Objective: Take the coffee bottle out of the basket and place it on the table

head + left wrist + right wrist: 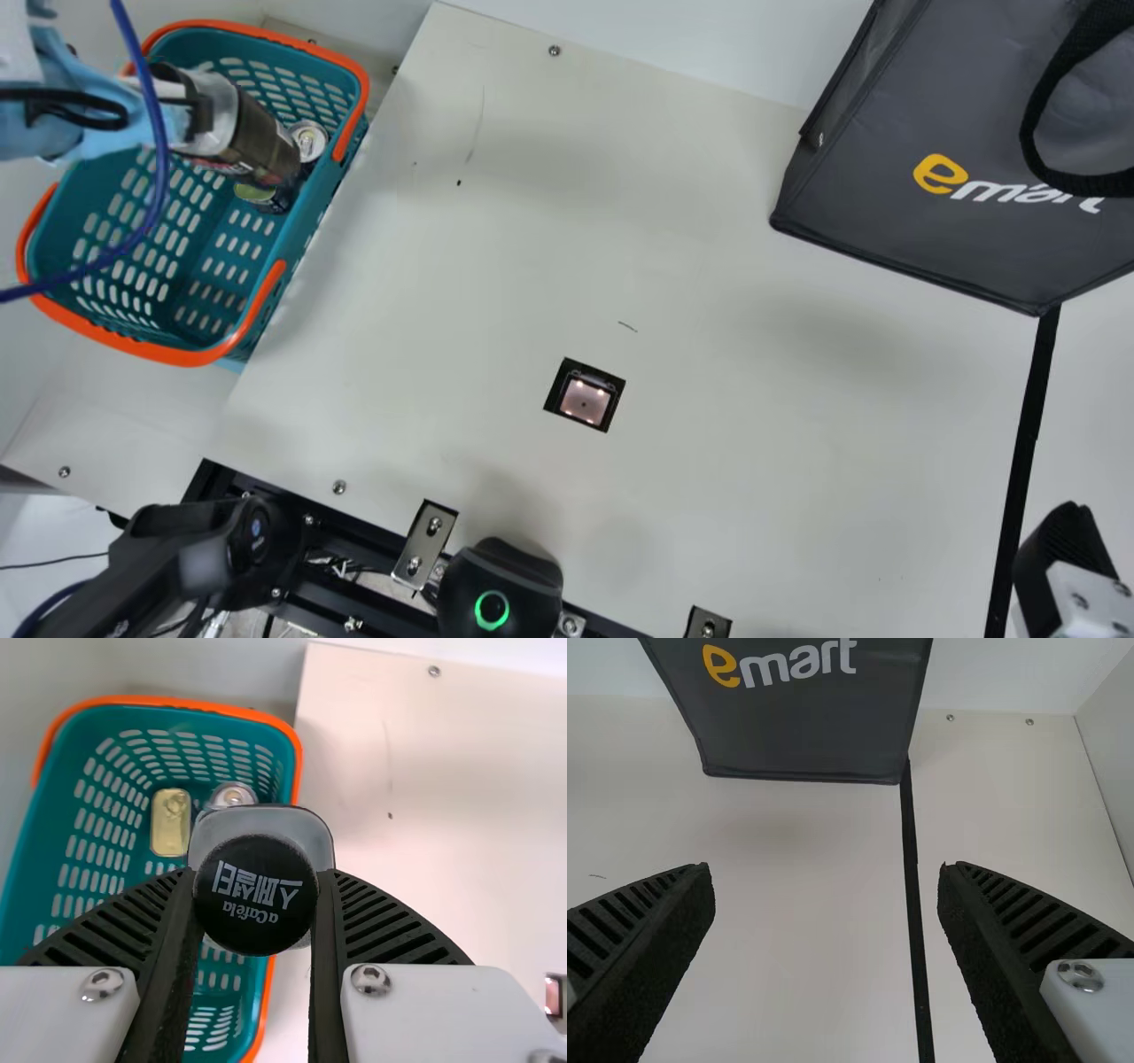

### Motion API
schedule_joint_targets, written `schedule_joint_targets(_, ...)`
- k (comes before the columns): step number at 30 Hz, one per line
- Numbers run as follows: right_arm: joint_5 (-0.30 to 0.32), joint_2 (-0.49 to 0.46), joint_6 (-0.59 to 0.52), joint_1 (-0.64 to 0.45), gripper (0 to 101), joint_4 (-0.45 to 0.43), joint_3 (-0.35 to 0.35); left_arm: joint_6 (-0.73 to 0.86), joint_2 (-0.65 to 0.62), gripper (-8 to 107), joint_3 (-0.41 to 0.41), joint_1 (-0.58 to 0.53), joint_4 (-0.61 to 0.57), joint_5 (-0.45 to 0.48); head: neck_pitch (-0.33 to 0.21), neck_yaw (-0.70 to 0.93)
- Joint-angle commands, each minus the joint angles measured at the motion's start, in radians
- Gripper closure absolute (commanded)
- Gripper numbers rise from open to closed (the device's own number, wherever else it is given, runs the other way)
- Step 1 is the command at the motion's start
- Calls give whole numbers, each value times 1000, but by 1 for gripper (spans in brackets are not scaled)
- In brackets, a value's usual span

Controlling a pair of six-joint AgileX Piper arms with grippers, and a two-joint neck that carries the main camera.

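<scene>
Left end effector (205,113) gripping one bottle (261,146), right end effector (1059,549) wide open, one basket (159,352)

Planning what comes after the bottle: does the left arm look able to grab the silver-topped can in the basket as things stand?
Probably not: the left gripper is shut on the coffee bottle, which is also close by the can. It would likely need to release the bottle first.

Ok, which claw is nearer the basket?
Left. That claw is over the basket, gripping the coffee bottle; the right claw is across the table, by the black strip.
</scene>
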Motion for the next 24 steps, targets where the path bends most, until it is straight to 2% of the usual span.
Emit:
schedule_joint_targets(1, 0, 0, 0, 0, 10, 0, 0, -24, -17, 89, 18, -43, 15, 0, -26, 2)
schedule_joint_targets(24, -1, 0, 0, 0, 10, 0, 0, -290, -102, 89, 127, -416, 182, 0, -26, 2)
